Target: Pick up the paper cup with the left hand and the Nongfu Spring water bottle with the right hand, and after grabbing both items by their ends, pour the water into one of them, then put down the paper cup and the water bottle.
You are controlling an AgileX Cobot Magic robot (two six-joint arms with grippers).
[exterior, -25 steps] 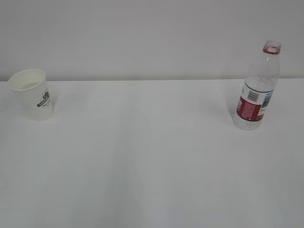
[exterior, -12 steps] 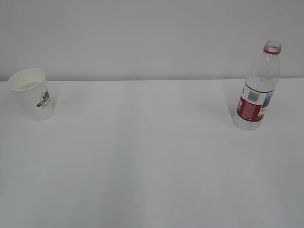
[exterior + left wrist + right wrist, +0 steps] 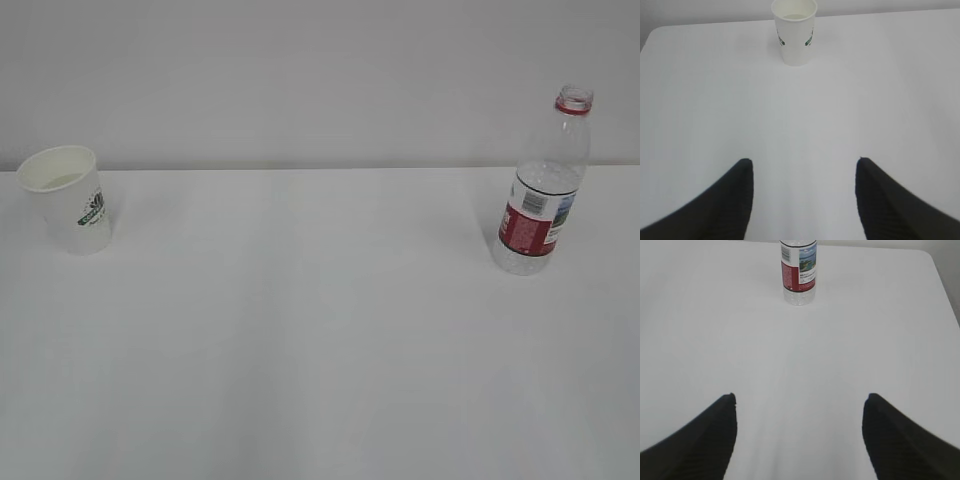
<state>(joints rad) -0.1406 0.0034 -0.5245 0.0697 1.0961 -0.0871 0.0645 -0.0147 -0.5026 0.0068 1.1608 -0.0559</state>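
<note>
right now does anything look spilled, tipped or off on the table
Nothing stands out. The paper cup and the uncapped water bottle both stand upright, far apart, on a dry table, with no puddle showing.

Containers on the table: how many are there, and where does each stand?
2. The paper cup stands upright at the far left of the table; the water bottle stands upright, uncapped, at the far right. Nothing appears hidden.

White tapered paper cup with green logo (image 3: 68,198), upright at far left of white tabletop, clear ribbed red-labelled plastic water bottle (image 3: 541,185), uncapped, upright, far right, well apart
</note>
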